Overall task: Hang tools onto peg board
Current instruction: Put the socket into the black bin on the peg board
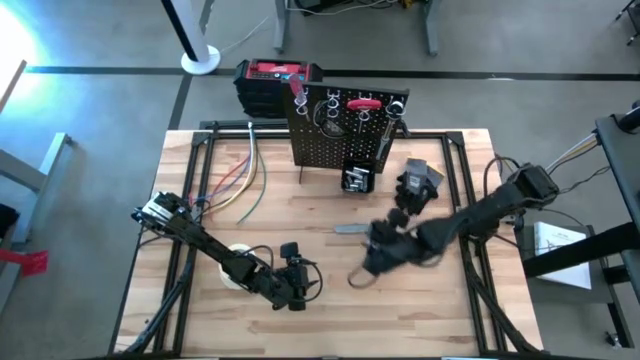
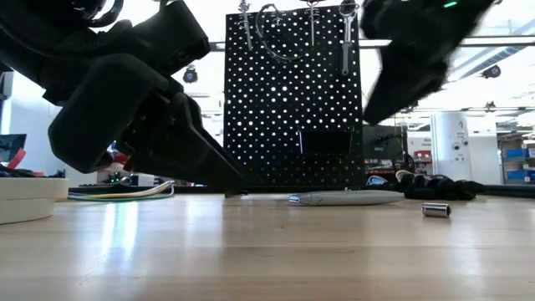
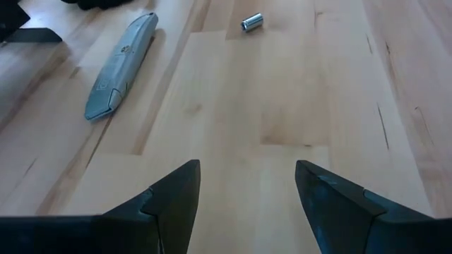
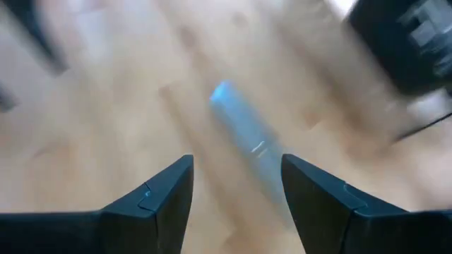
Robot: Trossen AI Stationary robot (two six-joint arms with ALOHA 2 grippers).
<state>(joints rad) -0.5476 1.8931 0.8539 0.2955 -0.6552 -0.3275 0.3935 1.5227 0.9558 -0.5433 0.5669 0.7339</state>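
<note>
One grey knife (image 3: 116, 67), one silvery bit (image 3: 251, 22)

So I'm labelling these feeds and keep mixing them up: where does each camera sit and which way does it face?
High view: overhead, straight down on the table; both arms show.
Low view: at tabletop height, level toward the peg board; the arms show dark and close.
Left wrist view: on the left arm, past its open left gripper toward the grey utility knife.
Right wrist view: on the right arm, past its open right gripper at the same knife, blurred.
Shared: the knife shows in all four views.
</note>
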